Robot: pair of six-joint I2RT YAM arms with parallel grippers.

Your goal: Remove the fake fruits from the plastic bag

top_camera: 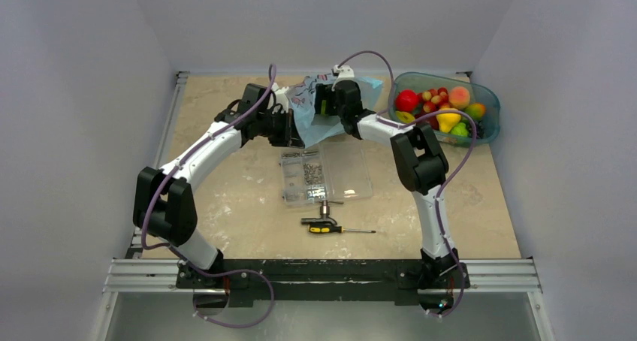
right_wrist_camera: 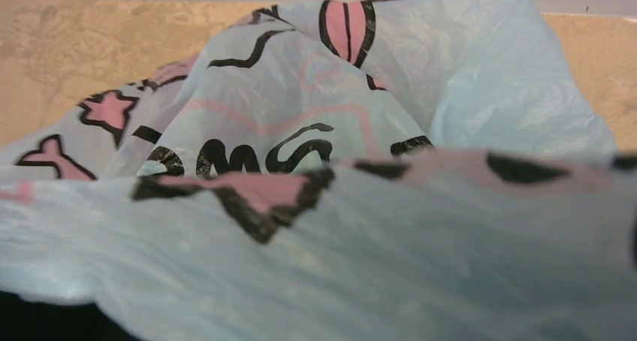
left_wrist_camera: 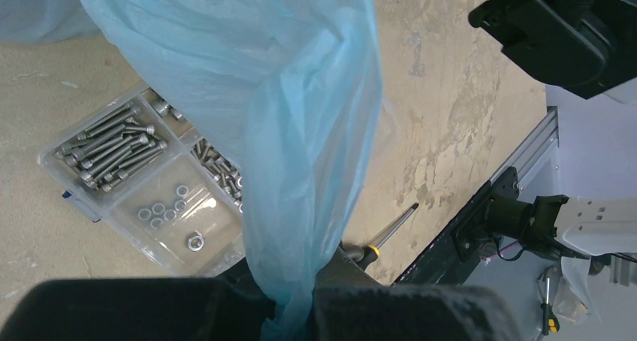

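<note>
Logging state at this frame.

**Grippers.** The left gripper is clamped on a gathered fold of the plastic bag, and the film hangs lifted from that pinch. The right gripper is pressed into the bag at the far middle of the table. Its wrist view is filled with film, but its jaws are apart.

**Task items.** The bag is held up between the 2 arms, above the compartment box of screws and washers. The only fake fruits I can see lie in the teal tub at the far right. None shows through the bag in any view.

**Risks.**
1. The film is thin and the whole bag hangs from 1 pinch point, so a pull from the right arm could tear it or slip it out of the left jaws.
2. The right fingers are working blind in folds, so they may close on plastic and not on a fruit.
3. A fruit shaken loose could drop into the screw box or roll away.
4. A sagging bag could drag the box or the screwdriver.

**Markings.** The print is pink shapes outlined in black, including a star. The black lettering possibly ends in "MS", but it is creased and partly hidden. No brand name is legible.
</note>
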